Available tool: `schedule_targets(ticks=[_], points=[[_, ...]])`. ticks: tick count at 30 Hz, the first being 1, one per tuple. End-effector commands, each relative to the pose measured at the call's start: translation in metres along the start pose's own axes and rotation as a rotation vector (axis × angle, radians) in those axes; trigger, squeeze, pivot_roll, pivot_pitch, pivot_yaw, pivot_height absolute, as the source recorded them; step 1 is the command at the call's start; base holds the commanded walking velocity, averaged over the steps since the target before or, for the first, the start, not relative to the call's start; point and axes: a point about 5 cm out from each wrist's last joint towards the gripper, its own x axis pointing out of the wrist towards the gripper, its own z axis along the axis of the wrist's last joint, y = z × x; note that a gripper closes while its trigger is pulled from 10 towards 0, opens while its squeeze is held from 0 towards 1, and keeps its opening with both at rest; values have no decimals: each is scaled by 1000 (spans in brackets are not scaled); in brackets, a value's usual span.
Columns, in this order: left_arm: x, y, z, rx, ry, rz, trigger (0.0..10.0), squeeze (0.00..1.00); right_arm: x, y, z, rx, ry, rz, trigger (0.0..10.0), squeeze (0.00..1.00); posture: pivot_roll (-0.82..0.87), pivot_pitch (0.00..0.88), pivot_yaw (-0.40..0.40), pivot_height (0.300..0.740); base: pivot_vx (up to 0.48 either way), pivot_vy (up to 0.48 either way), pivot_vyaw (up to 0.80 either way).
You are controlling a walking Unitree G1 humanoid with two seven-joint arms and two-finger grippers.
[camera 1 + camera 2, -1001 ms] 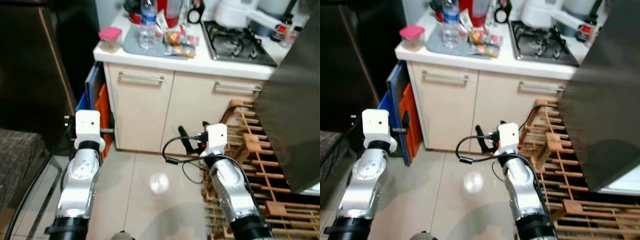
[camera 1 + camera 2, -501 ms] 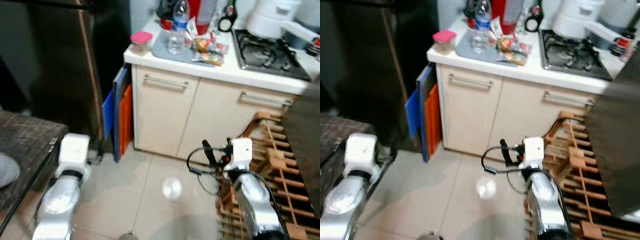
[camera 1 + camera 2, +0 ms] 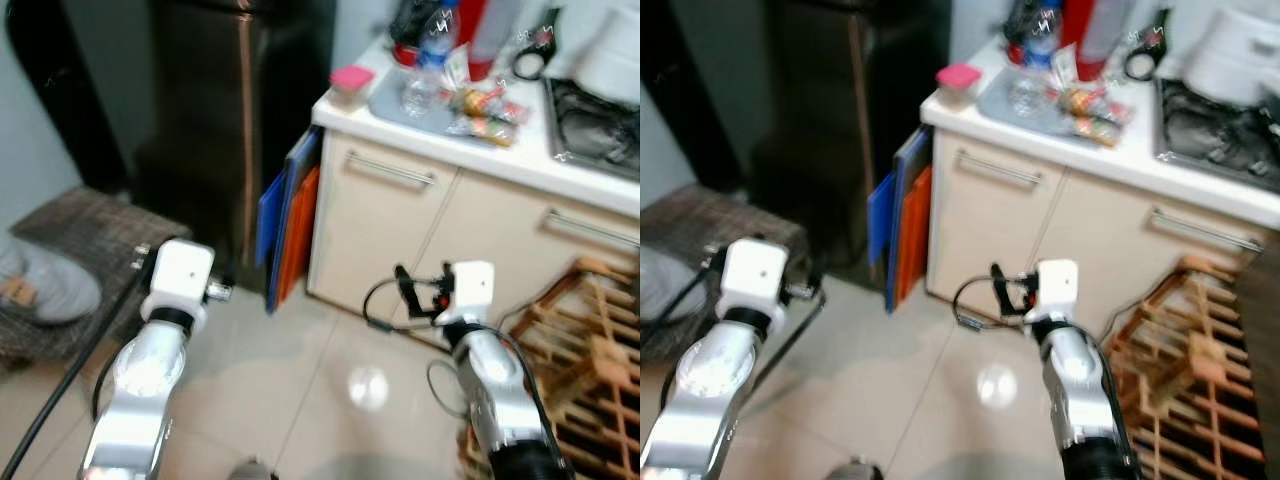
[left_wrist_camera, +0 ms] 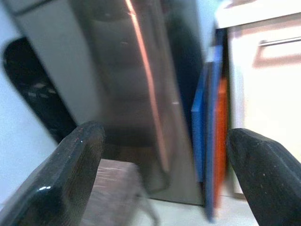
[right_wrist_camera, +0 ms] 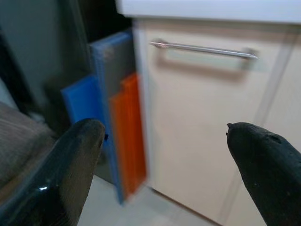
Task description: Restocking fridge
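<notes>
A tall dark steel fridge stands closed to the left of a white counter. On the counter are a clear water bottle, snack packets and a pink-lidded tub. My left gripper is open and empty, held low and facing the fridge's side. In the right wrist view my right gripper is open and empty too, facing the cream cabinet door and its bar handle. Its black fingers show low in front of the cabinet.
Blue and orange boards lean in the gap between fridge and cabinet. A wooden rack lies on the floor at the right. A woven mat or seat sits at the left, with a black cable beside my left arm. A stove is at the far right.
The whole view has swung left: the fridge has come more fully into the picture, and the counter, stove and wooden rack have slid right. Both arms keep their pose, grippers still open.
</notes>
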Motion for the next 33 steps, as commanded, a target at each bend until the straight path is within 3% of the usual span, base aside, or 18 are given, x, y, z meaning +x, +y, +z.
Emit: schedule_targets(ticks=[1,8,9,14,18,21,28,29,30,31,33], points=[[4,-2,4,0,-14,-19,10000,0,-4,-9,2,-23,-16,-43,10000,0,51,0,-28,740,0,0,0],[19,10,3,-15,3,-49,10000,0,-5,1,4,-39,-59,-55,10000,0,25,0,41,740,0,0,0],[28,14,6,-6,-10,-45,10000,0,-4,6,3,-33,-65,-52,10000,0,19,0,46,740,0,0,0],[40,9,9,-14,-23,-56,10000,0,4,17,8,-48,-79,-2,10000,0,-17,0,59,740,0,0,0],[41,1,9,-21,-27,-88,10000,0,8,22,11,-66,-89,22,10000,0,-31,0,69,740,0,0,0],[40,-4,10,-20,-39,-116,10000,0,8,17,11,-70,-78,-11,10000,0,-36,0,76,740,0,0,0],[40,-6,7,-37,-37,-116,10000,0,3,10,5,-78,-60,-38,10000,0,-34,0,75,740,0,0,-789],[39,-5,1,-157,-6,-66,10000,0,2,12,7,-120,-73,-29,10000,0,-34,0,61,740,0,0,-788],[38,-4,-2,-223,12,-35,10000,0,3,13,9,-136,-82,-22,10000,0,-33,0,56,740,0,0,-800],[38,-4,-2,-223,12,-35,10000,0,3,13,9,-136,-82,-22,10000,0,-33,0,56,740,0,0,-800],[36,-2,-6,-324,30,38,10000,0,3,16,16,-161,-122,-11,10000,0,-27,0,36,740,0,0,-394]])
